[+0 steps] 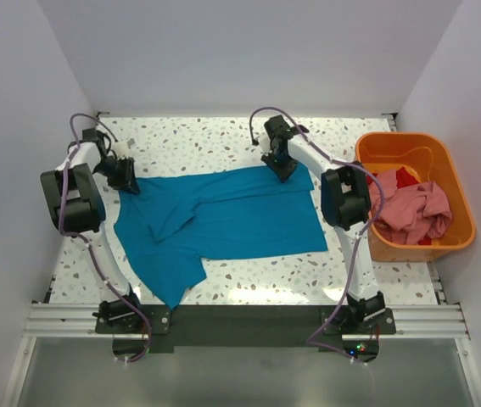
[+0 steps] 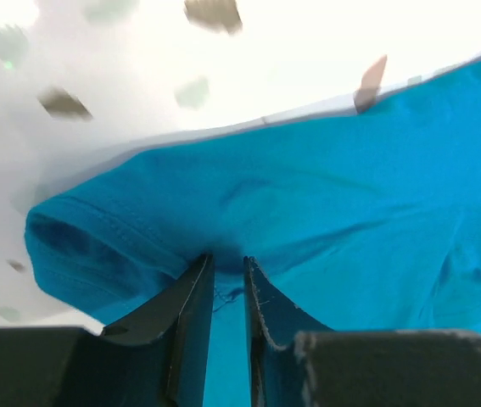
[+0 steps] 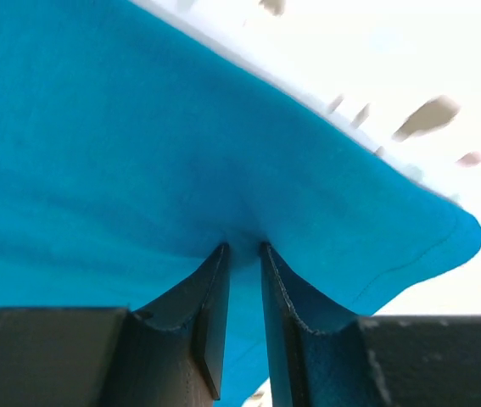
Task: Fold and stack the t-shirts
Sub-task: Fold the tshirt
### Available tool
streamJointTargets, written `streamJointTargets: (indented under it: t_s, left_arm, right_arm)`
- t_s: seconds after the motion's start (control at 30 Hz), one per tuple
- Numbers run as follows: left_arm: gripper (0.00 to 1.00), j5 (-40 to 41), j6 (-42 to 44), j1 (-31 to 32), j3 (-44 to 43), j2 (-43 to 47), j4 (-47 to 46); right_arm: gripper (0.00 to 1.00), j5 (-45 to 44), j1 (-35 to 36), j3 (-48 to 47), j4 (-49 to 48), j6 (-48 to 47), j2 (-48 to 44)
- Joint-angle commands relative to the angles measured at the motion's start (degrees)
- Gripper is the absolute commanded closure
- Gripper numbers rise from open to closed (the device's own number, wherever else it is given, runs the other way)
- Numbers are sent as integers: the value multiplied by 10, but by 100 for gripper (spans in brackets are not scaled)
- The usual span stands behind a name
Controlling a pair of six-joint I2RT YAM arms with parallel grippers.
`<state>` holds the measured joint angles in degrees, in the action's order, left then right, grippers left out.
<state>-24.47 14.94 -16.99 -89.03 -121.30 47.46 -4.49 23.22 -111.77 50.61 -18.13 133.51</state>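
Note:
A teal-blue t-shirt (image 1: 232, 222) lies spread across the middle of the speckled table, partly folded, with one part hanging toward the near left. My left gripper (image 1: 127, 180) is slightly open at its far left corner, and the cloth lies under the slightly parted fingertips in the left wrist view (image 2: 226, 264). My right gripper (image 1: 282, 166) is slightly open at its far right edge, near a corner of the cloth, as the right wrist view (image 3: 244, 251) shows. Pink and red t-shirts (image 1: 414, 210) lie crumpled in the orange tub.
The orange plastic tub (image 1: 444, 161) stands at the table's right edge beside the right arm. White walls close in the left, back and right sides. The arm bases sit on the metal rail (image 1: 240, 320) at the near edge.

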Motion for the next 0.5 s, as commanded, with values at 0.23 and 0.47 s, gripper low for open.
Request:
streamJointTargets:
  t_s: [0.23,0.47]
  left_arm:
    - [74,19,-1,6,-264,-190,-56]
    - [63,-21,22,7,-425,-242,-77]
  right_arm:
    - [69,-61,-26,-203,-46,-30,139]
    - [45,-7,-23,-238,-74,-17,95]
